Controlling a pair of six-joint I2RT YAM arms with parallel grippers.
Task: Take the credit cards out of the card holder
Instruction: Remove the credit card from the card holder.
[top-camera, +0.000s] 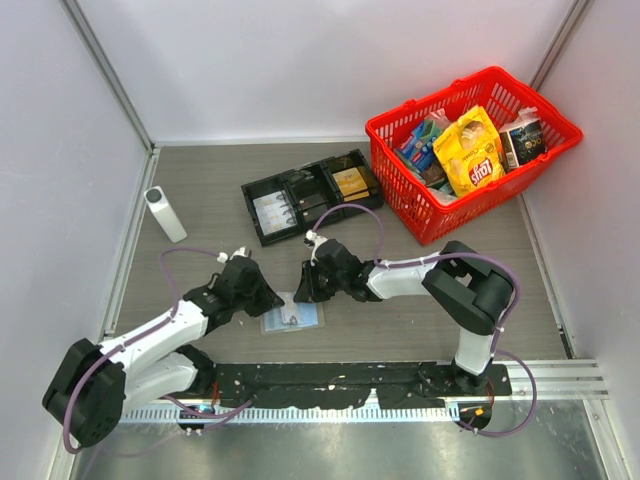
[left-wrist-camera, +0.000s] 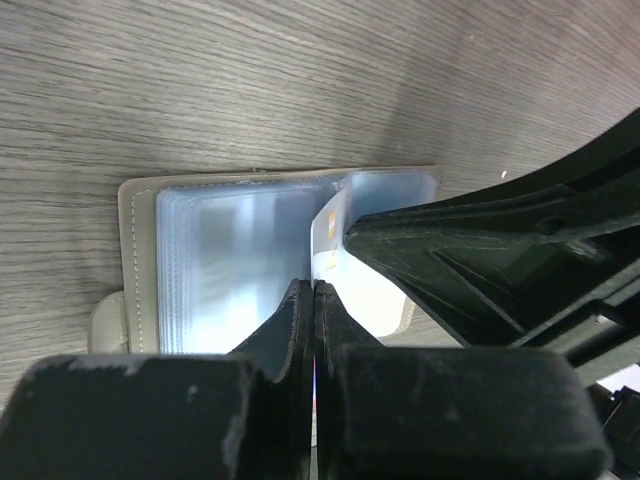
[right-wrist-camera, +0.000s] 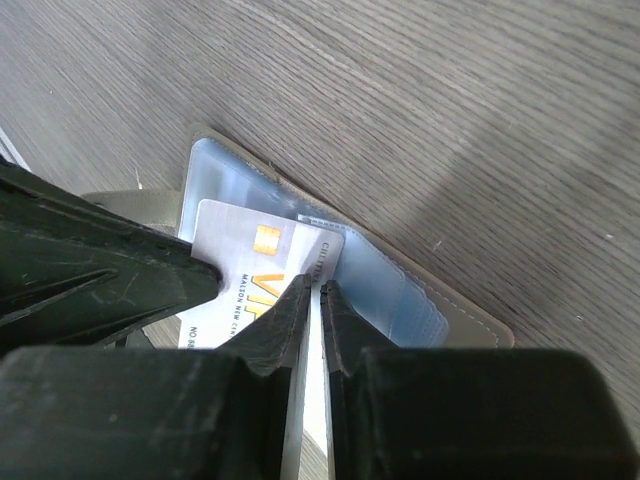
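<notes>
With the card holder (top-camera: 292, 318) lying open on the surface (top-camera: 200, 200) at the lower middle of the top view, the left fingers pinch one credit card (right-wrist-camera: 243, 262) only by its edge and the right fingers, nearly closed, merely pin the holder, so the card may slip free.

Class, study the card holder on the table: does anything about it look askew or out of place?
Yes. One credit card sits crooked, partly out of the clear sleeves of the open card holder, with its edge pinched by the left gripper. Nothing looks spilled or damaged.
</notes>
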